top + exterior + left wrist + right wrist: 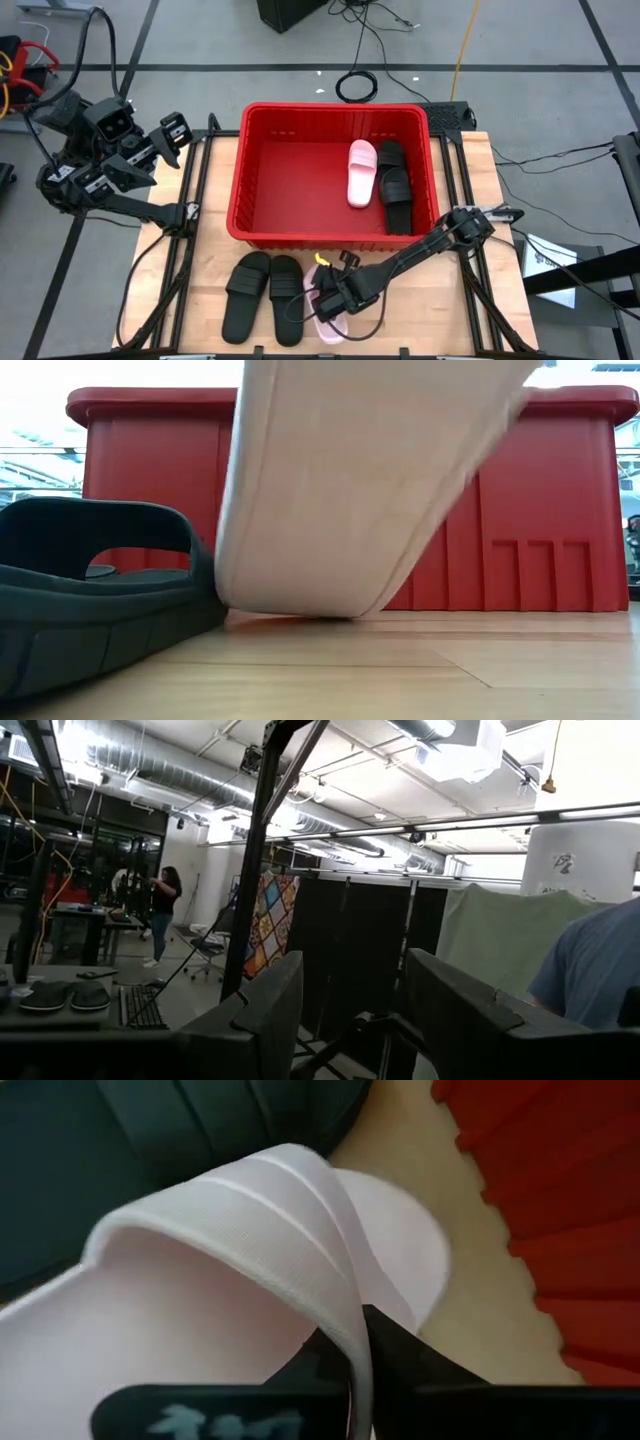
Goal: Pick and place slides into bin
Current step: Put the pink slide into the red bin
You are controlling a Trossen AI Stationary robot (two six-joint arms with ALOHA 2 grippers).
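Slides: one pale pink slide (331,322) is tilting low centre of the frame, just below the bin (262,215), with the right gripper (333,303) clenching its strap, while the left gripper (178,131) is waiting released, upper left.

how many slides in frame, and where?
6. Three in the bin: one pink slide and two black slides. Two more black ones lie on the table. The last pink one is gripped by the right hand.

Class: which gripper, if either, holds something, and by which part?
The right gripper is shut on the pink slide, pinching its strap's edge. The left gripper is open and holds nothing.
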